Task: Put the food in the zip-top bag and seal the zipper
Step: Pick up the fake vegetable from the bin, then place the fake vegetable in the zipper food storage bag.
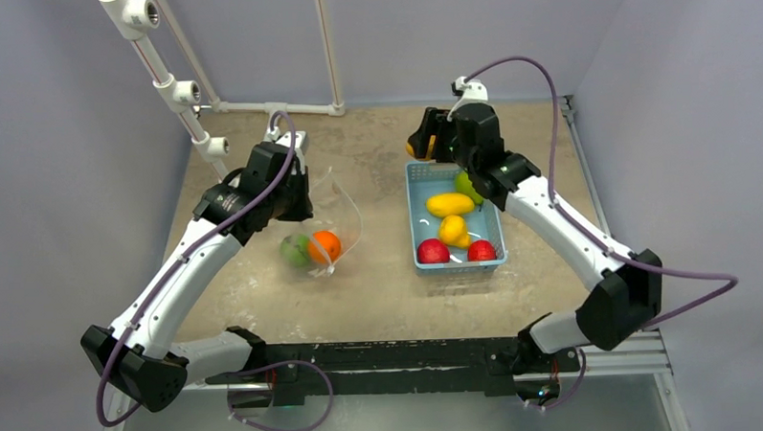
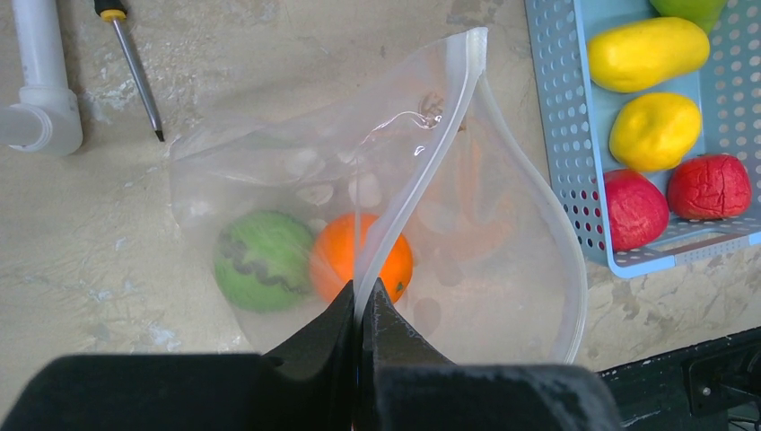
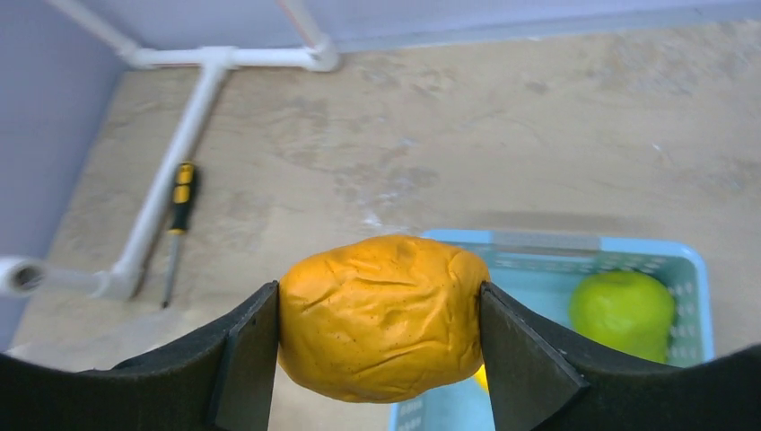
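Table (image 1: 381, 297): bare sandy top with walls on three sides. A white pipe frame (image 1: 177, 88) stands at the far left.

Bag (image 2: 269, 171): lies left of centre with its mouth facing the basket (image 2: 561, 180), a short way from the basket's wall. The film is thin and crinkly, and I judge it will collapse if you release it.

Basket contents: two yellow fruits (image 2: 646, 54), two red fruits (image 2: 709, 186) and one green fruit (image 3: 625, 310).

In the bag: a striped green fruit (image 2: 263, 260) touching an orange fruit (image 2: 359, 256).

Right claw (image 1: 421, 145): above the basket's far end, clamped on an orange-yellow fruit (image 3: 381, 314). The skin is glossy and wrinkled. It looks light and probably slippery, so hold it across the widest part, as now.

Left claw (image 2: 362, 296): pinched tight on the zipper (image 2: 422, 180), lifting one lip so the mouth gapes. That strip is the only stiff part of the bag, so take hold there.

Room: you have open table between the bag and the basket. Watch the basket rim and the raised lip. The screwdriver (image 2: 130, 67) lies well clear, by the pipe.
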You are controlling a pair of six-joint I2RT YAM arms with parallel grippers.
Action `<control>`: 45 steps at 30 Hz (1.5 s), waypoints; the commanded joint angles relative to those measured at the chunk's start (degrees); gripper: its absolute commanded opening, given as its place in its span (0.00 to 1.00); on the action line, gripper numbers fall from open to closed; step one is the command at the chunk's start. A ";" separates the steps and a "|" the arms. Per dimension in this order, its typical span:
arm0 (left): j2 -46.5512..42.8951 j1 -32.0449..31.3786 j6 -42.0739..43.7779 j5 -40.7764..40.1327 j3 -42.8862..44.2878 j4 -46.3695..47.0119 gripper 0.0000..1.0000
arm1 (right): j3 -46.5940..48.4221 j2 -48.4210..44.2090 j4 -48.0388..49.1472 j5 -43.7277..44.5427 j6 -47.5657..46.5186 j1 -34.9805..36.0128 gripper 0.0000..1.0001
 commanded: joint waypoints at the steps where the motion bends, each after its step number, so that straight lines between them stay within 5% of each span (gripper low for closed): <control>1: 0.00 -0.21 0.52 0.72 1.10 1.83 0.00 | 0.44 -4.43 1.48 -6.07 -2.74 4.49 0.26; 12: -0.15 -0.21 0.51 1.04 0.73 1.72 0.00 | 1.14 -7.69 6.05 -11.96 -8.57 19.93 0.26; 25: -1.37 -0.20 0.51 1.81 1.03 0.49 0.00 | 2.72 -0.88 5.72 -8.16 -12.01 31.73 0.31; 30: -2.03 -0.21 0.56 2.13 1.02 0.24 0.00 | 2.80 1.53 5.86 -6.59 -12.01 32.80 0.40; 40: -2.93 -0.21 0.87 2.17 0.84 0.01 0.00 | 2.52 2.38 6.16 -3.94 -11.05 32.99 0.90; 45: -2.86 -0.21 0.84 2.29 0.67 0.17 0.00 | 2.98 1.51 5.98 -2.69 -10.47 32.99 0.97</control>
